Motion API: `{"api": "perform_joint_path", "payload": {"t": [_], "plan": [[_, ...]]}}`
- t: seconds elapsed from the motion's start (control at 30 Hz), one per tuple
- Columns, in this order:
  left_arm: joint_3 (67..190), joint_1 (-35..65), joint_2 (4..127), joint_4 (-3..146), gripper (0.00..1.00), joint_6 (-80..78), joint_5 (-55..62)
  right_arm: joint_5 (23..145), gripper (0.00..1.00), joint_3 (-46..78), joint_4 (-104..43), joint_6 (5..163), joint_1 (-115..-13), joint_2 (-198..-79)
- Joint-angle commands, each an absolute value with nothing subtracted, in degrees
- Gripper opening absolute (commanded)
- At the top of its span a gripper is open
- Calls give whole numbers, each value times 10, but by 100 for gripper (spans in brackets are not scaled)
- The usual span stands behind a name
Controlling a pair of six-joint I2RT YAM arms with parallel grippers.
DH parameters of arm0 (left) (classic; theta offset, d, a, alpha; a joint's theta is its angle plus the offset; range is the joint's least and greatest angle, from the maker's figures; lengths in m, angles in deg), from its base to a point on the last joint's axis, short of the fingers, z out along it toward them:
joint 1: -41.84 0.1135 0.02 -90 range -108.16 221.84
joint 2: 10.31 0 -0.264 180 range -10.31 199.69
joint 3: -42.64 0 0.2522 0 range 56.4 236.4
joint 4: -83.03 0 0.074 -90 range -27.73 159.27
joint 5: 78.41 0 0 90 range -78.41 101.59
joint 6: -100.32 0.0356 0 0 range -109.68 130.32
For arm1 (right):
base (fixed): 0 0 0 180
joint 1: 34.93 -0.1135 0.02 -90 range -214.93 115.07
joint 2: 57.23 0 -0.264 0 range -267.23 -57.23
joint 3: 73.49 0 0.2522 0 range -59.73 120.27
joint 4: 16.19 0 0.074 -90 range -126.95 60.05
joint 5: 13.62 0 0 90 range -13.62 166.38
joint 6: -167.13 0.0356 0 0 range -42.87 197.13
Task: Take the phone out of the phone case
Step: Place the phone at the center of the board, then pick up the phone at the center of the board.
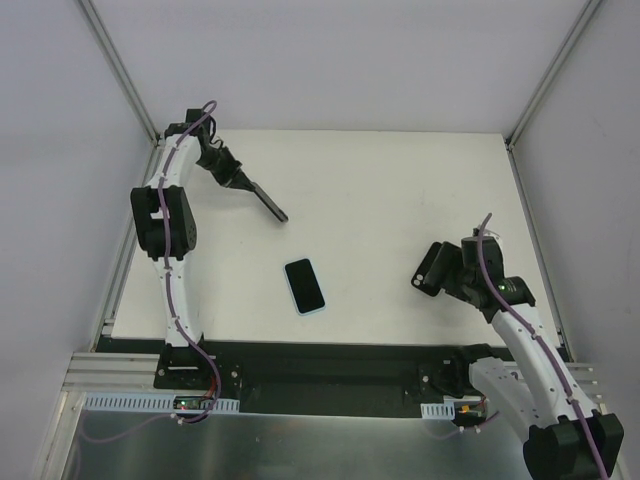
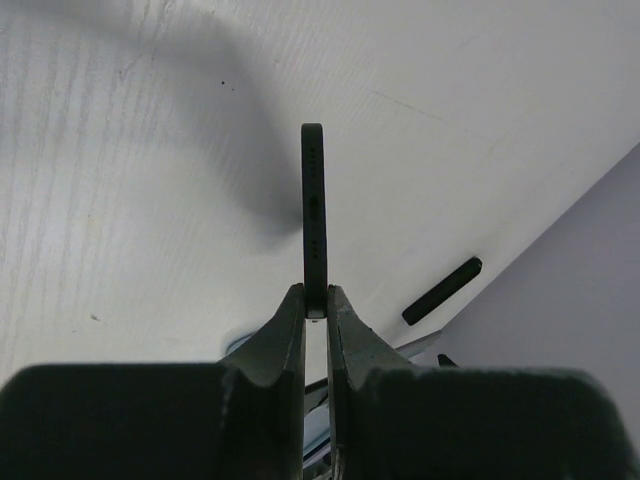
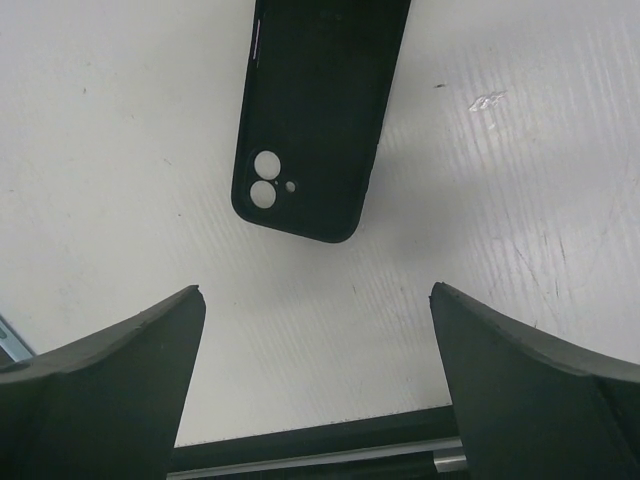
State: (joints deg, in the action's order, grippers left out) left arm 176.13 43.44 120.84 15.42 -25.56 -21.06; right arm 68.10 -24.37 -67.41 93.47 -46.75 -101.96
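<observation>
Apparently the separation is already made: the phone [image 1: 305,286] lies flat and alone at the centre of the top view, screen up, dark glass with a pale blue rim, touched by neither arm. The phone case [image 3: 318,130] lies open side up on the table [image 1: 400,180] at the top of the right wrist view. It is matt black with rounded corners, and its two lens holes show white, which suggests nothing is inside. The right gripper [image 3: 315,290] hangs just short of it with fingers spread wide and nothing between them, likely so the case sits free. At the upper left of the top view the left gripper [image 2: 315,296] is clamped on a thin dark slab [image 2: 314,210], held edge-on above the table, clear of the rest. Whether that slab is a second phone or a case I cannot tell.
</observation>
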Motion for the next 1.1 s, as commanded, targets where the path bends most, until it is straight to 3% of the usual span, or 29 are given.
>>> {"api": "perform_joint_path", "payload": {"t": [0.0, 0.2, 0.33, 0.43, 0.53, 0.6, 0.63, 0.73, 1.07], "plan": [[1745, 437, 1206, 164, 0, -237, -259, 674, 96, -224, -694, 951, -507, -1017], [1710, 446, 1213, 178, 0, -213, -249, 616, 96, -182, -700, 1002, -651, -1052], [1676, 462, 1200, 198, 4, -211, -253, 577, 96, -131, -681, 1028, -767, -1141], [1657, 469, 1194, 203, 22, -203, -259, 543, 96, -63, -675, 1034, -854, -1238], [1642, 478, 1182, 207, 51, -197, -263, 528, 96, 26, -693, 1018, -909, -1342], [1630, 482, 1174, 208, 77, -196, -265, 542, 96, 59, -691, 998, -928, -1385], [1626, 484, 1160, 208, 82, -194, -266, 566, 96, 85, -686, 992, -931, -1419], [1600, 490, 1111, 208, 90, -189, -260, 626, 96, 116, -656, 977, -945, -1479], [1342, 494, 822, 309, 91, -217, -289, 691, 96, 219, -647, 980, -972, -1637]]}}
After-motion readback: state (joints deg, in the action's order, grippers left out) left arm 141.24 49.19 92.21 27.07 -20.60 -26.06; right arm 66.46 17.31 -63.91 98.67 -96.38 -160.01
